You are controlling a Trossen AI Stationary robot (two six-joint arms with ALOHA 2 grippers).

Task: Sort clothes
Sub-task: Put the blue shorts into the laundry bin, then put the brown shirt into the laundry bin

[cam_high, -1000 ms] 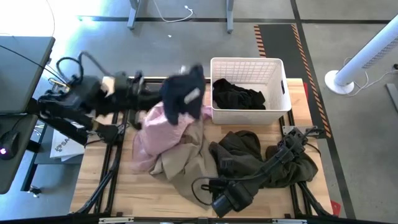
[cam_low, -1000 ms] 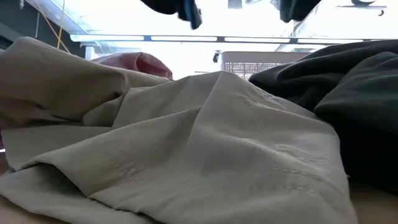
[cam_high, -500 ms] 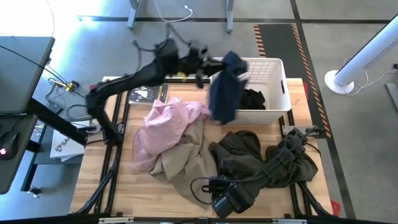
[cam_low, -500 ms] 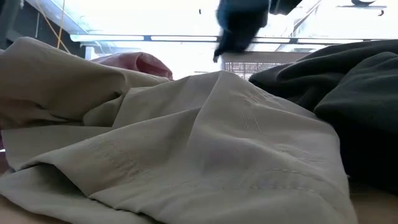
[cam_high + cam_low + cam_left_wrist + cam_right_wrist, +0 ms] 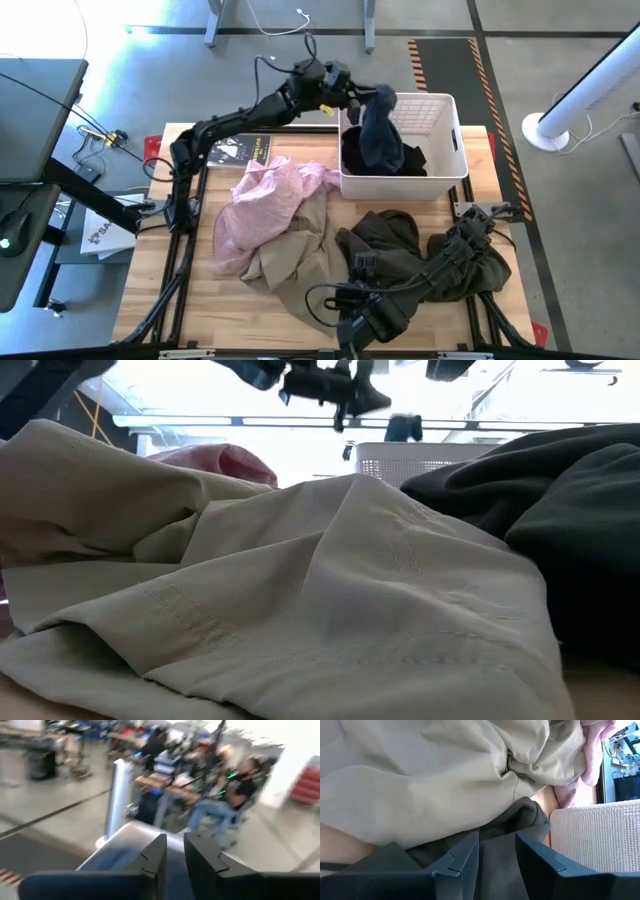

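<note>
The navy garment (image 5: 380, 130) drops into the white basket (image 5: 458, 135), its lower part on the black garment (image 5: 415, 160). In the low view the navy garment (image 5: 403, 428) shows apart from my left gripper (image 5: 370, 400). That gripper (image 5: 352, 98) reaches level over the basket's left rim, and its fingers (image 5: 175, 860) stand slightly open with nothing between them. Pink (image 5: 260, 200) and beige (image 5: 300, 260) garments lie heaped mid-table. My right gripper (image 5: 358, 268) is above the dark olive garment (image 5: 400, 235), which lies on the table at the near right. My right gripper has nothing between its two part-open fingers. The garment lies slack on the table below them.
A dark book (image 5: 240, 150) lies at the far left of the table. A white fan (image 5: 590, 90) stands on the floor beyond the right edge. In the low view the beige garment (image 5: 300, 590) fills the foreground. People sit in the room behind.
My left gripper has swung from the table's left side toward the far right, to the basket, carrying the hanging navy garment. The garment now sinks into the basket, apart from the fingers. The other clothes lie as before.
</note>
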